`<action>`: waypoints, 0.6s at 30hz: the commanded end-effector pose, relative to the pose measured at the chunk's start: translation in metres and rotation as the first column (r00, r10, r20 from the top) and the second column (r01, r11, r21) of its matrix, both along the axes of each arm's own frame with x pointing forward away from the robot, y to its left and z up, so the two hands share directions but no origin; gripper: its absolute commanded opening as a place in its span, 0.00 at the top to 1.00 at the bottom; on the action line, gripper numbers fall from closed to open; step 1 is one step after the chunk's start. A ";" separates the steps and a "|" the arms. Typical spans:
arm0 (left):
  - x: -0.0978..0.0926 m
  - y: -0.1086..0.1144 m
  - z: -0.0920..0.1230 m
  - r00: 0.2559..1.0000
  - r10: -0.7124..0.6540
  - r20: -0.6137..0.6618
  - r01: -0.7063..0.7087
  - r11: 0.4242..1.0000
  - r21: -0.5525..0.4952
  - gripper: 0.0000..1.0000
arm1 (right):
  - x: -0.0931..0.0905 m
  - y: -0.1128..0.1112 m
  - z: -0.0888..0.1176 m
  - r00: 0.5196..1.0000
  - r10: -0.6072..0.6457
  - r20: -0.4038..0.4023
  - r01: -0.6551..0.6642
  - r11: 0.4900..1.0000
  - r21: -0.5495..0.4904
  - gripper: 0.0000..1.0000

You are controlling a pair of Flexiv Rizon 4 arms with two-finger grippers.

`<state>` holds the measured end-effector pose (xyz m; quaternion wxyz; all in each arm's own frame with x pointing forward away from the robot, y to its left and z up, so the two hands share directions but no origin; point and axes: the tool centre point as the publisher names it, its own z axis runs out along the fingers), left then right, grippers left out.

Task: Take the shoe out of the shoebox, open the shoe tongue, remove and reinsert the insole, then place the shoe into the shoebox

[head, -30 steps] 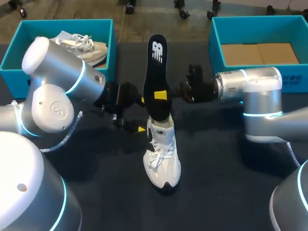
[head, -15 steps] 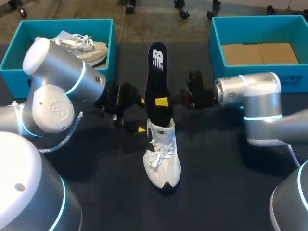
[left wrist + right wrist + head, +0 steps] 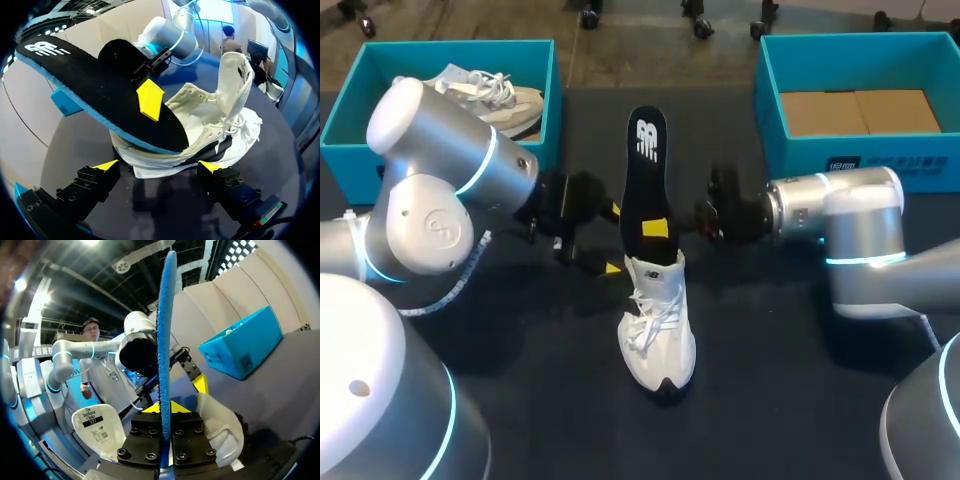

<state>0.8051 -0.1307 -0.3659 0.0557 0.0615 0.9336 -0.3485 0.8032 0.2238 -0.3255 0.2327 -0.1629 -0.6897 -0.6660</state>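
Note:
A white shoe (image 3: 658, 330) stands on the black table, toe toward me, its tongue (image 3: 239, 75) pulled up. A black insole (image 3: 646, 175) with a blue underside rises from the shoe's opening, its lower end inside the shoe. My right gripper (image 3: 658, 228) is shut on the insole just above the collar; the insole's edge (image 3: 165, 325) runs up between its fingers (image 3: 165, 407). My left gripper (image 3: 612, 240) is open at the shoe's left side by the heel, its yellow tips (image 3: 107, 165) clear of the shoe (image 3: 210, 120).
A teal shoebox (image 3: 450, 48) at the back left holds another pale shoe (image 3: 485, 95). A second teal box (image 3: 860, 40) at the back right has a cardboard bottom. My left arm's big joints (image 3: 430, 215) crowd the left of the table.
My right gripper has come down and toward me with the insole, pushing its lower end deeper into the shoe. The left arm and the shoe have kept still.

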 end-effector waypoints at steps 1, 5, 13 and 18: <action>0.001 0.000 -0.001 1.000 -0.001 -0.002 0.001 1.000 -0.001 0.00 | -0.010 0.005 -0.008 1.000 -0.010 -0.019 0.010 1.000 0.001 1.00; 0.001 -0.001 -0.002 1.000 -0.006 -0.005 0.006 1.000 -0.003 0.00 | -0.017 0.004 -0.012 0.998 -0.016 -0.057 0.015 1.000 -0.020 1.00; 0.002 -0.002 -0.003 1.000 -0.012 -0.012 0.012 1.000 -0.006 0.00 | -0.028 0.004 -0.020 0.992 -0.022 -0.124 0.015 0.999 -0.052 1.00; 0.004 -0.002 -0.003 1.000 -0.014 -0.012 0.014 1.000 -0.007 0.00 | -0.033 0.002 -0.023 0.988 -0.036 -0.153 0.027 0.998 -0.064 1.00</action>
